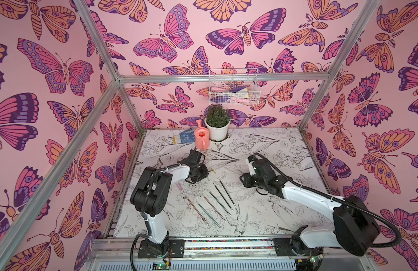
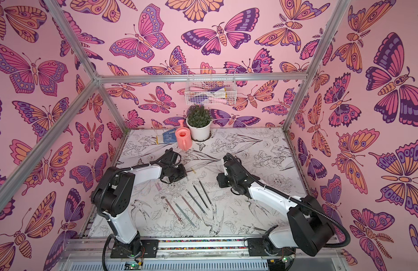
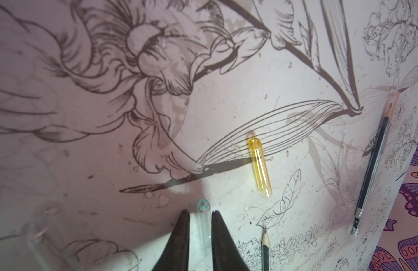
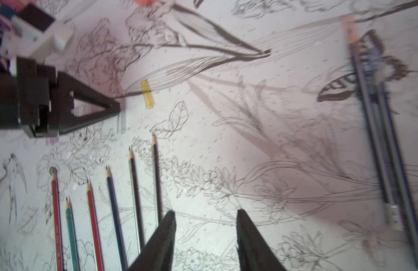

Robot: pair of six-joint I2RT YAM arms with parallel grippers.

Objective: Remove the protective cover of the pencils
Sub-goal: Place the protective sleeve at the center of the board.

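On the desk (image 1: 273, 218) between the two arms, in both top views: six pencils (image 1: 220, 202) (image 2: 196, 202) lie side by side in a slanted row, well clear of both grippers. A yellow cap (image 1: 212, 170) and a pink cap (image 1: 179, 186) lie loose near the row's far end. The left gripper (image 1: 204, 175) sits low by the yellow cap and the right gripper (image 1: 242, 181) faces it across a gap; jaw states are not readable here. Left wrist view: the left gripper (image 3: 200, 211) has its jaws parted only narrowly, with a clear cap (image 3: 204, 225) between them. Slivers of desk show on either side of the cap, so it looks loose, not pinched. Farther off lies a pair of pencils (image 3: 372, 164); a pale sleeve seems to cover one tip, too faint to be sure. Right wrist view: the right gripper (image 4: 206, 211) has its jaws wide apart with nothing between them, over bare desk beside the row, whose tips are all bare. The pair (image 4: 376, 131) is blurred. Handling, judged: pencils are light, stiff and thin, lie flat, roll easily, and have brittle points. Caps are smooth hard plastic, slippery and nearly weightless. Best hold: pinch the barrel mid-length with one gripper, take the cap across its width with the other, and pull straight along the pencil.
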